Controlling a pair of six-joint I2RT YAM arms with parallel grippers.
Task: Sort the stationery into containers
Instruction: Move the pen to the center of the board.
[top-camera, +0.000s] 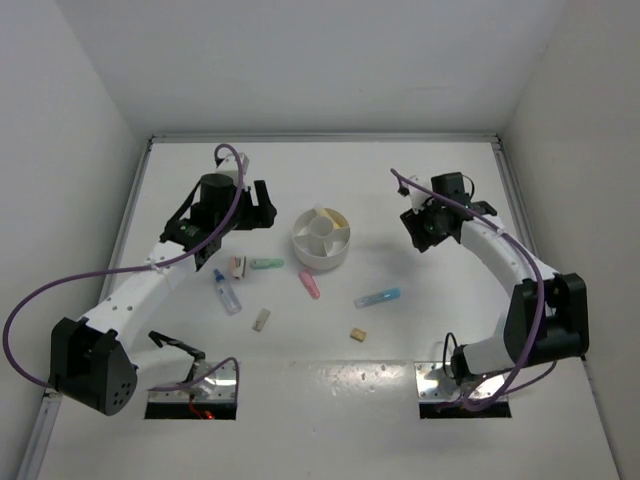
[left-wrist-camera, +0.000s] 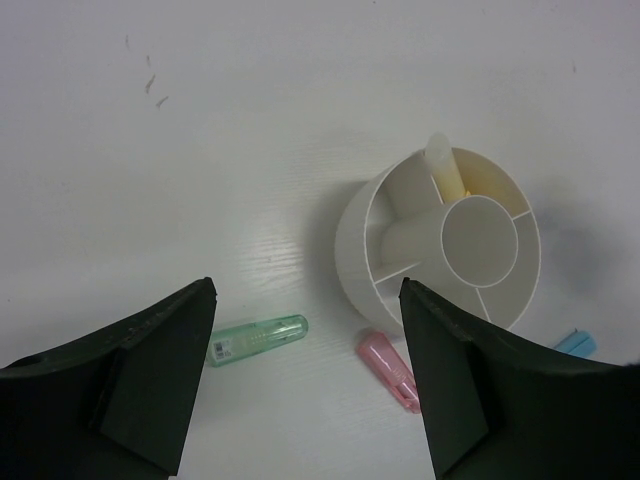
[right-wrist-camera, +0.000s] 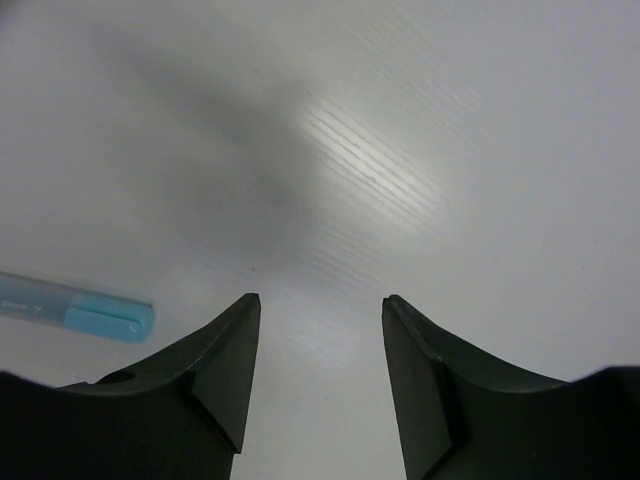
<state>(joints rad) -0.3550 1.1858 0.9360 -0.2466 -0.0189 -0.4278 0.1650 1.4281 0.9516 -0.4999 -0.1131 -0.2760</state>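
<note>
The white divided bowl (top-camera: 321, 256) stands mid-table, with a pastel yellow stick (top-camera: 336, 214) in one back compartment. On the table lie a green marker (top-camera: 266, 264), a pink marker (top-camera: 310, 285), a blue marker (top-camera: 378, 297), a clear blue-capped tube (top-camera: 227, 292) and tan eraser blocks (top-camera: 261, 319) (top-camera: 357, 334). My left gripper (top-camera: 262, 208) is open and empty, above the table left of the bowl. Its wrist view shows the bowl (left-wrist-camera: 352, 240), yellow stick (left-wrist-camera: 445, 170), green marker (left-wrist-camera: 258, 339) and pink marker (left-wrist-camera: 390, 368). My right gripper (top-camera: 420, 230) is open and empty, right of the bowl.
Another small tan-and-white block (top-camera: 237, 266) lies beside the green marker. The right wrist view shows bare table and the blue marker's end (right-wrist-camera: 90, 312) at the left. White walls enclose the table on three sides.
</note>
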